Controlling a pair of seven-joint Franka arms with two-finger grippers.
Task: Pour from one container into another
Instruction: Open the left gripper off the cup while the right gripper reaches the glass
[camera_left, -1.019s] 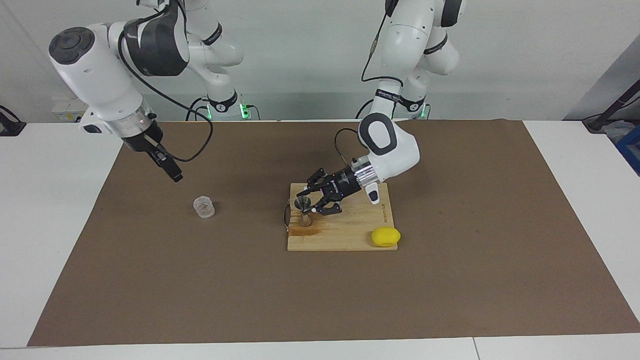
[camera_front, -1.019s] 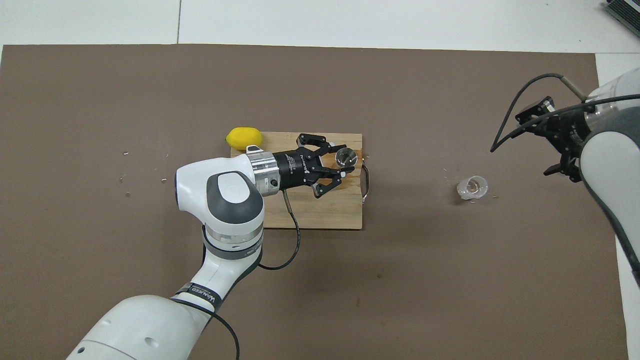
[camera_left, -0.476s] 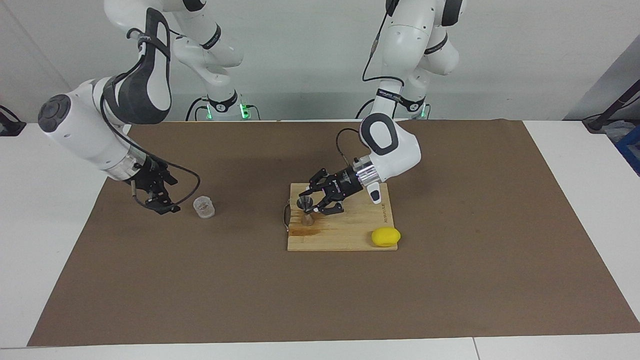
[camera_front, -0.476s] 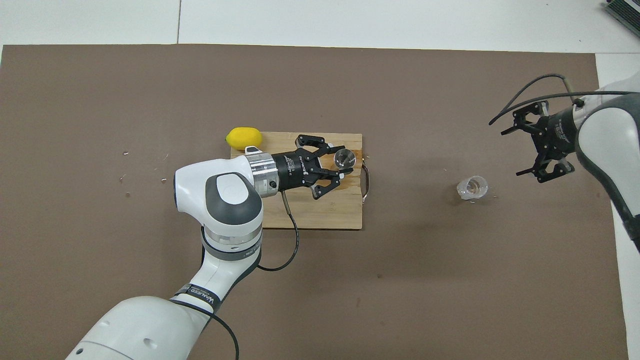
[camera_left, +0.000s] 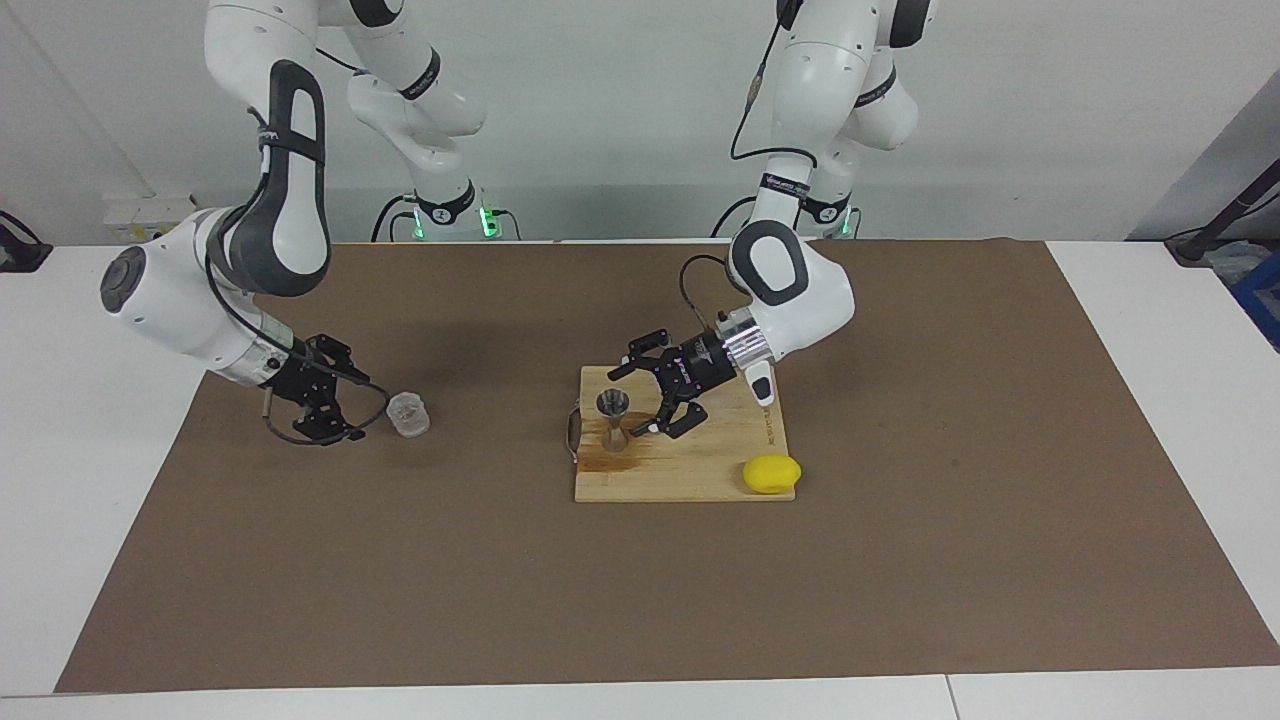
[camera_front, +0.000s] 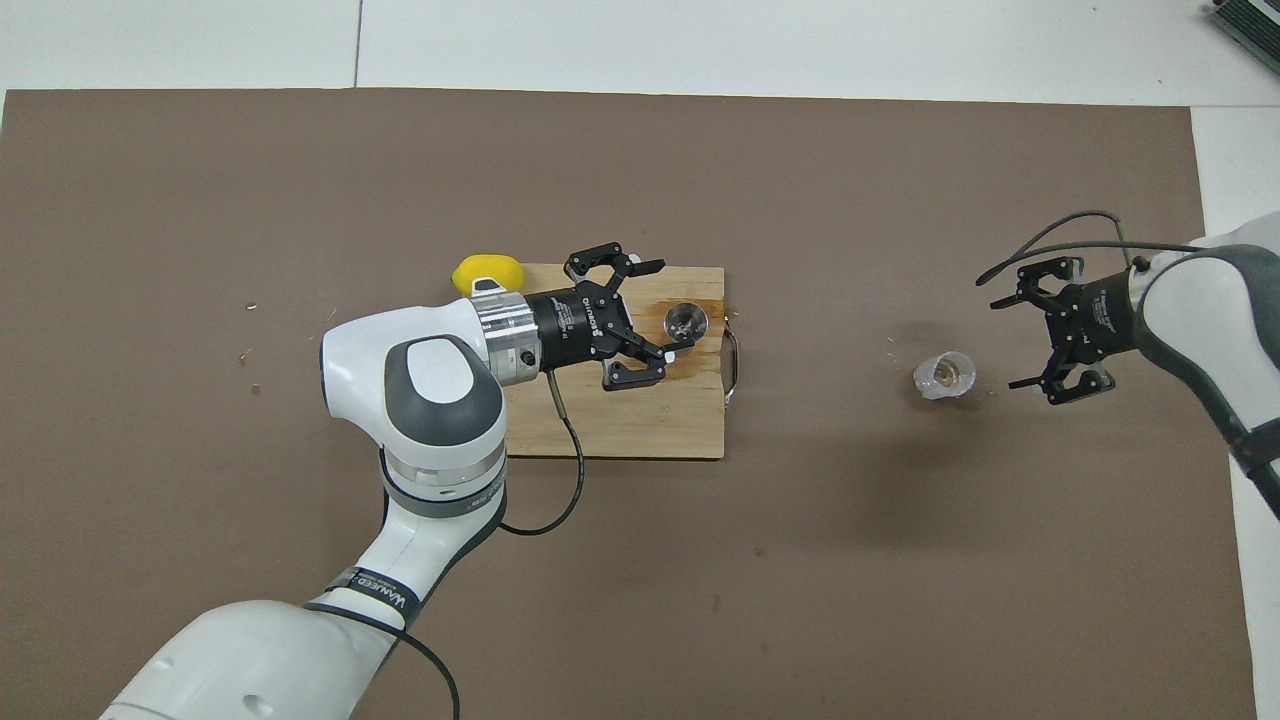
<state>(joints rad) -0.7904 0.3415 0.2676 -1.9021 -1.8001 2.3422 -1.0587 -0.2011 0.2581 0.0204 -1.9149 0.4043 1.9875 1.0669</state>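
Two grippers are at work over a brown mat (camera_left: 900, 560) that covers the table (camera_left: 1160, 300). The left gripper (camera_left: 636, 398) (camera_front: 655, 308) hangs low over a wooden cutting board (camera_left: 700, 470) (camera_front: 640, 420) in the middle of the mat, its fingers spread wide and holding nothing. Just beside it, toward the right arm's end of the board, stands the steel jigger (camera_left: 612, 420) (camera_front: 686, 320), upright on its lower cone and clear of the fingers (in the overhead view one fingertip looks very near its rim, but the facing view shows a gap). A darker wet-looking patch marks the wood around the jigger's foot. A metal handle (camera_left: 571, 435) (camera_front: 735, 360) sits on the board's edge at that same end.

A yellow lemon (camera_left: 771, 473) (camera_front: 488, 271) lies at the board's corner toward the left arm's end, farther from the robots than the jigger.

Well apart from the board, toward the right arm's end of the table, the clear cup (camera_left: 408, 414) (camera_front: 944, 374) stands upright on the mat. The right gripper (camera_left: 335, 392) (camera_front: 1020, 340) is still some way above the mat, near the cup, its fingers wide apart and pointing at it without touching it; nothing is held. A black cable loops from this gripper's wrist.
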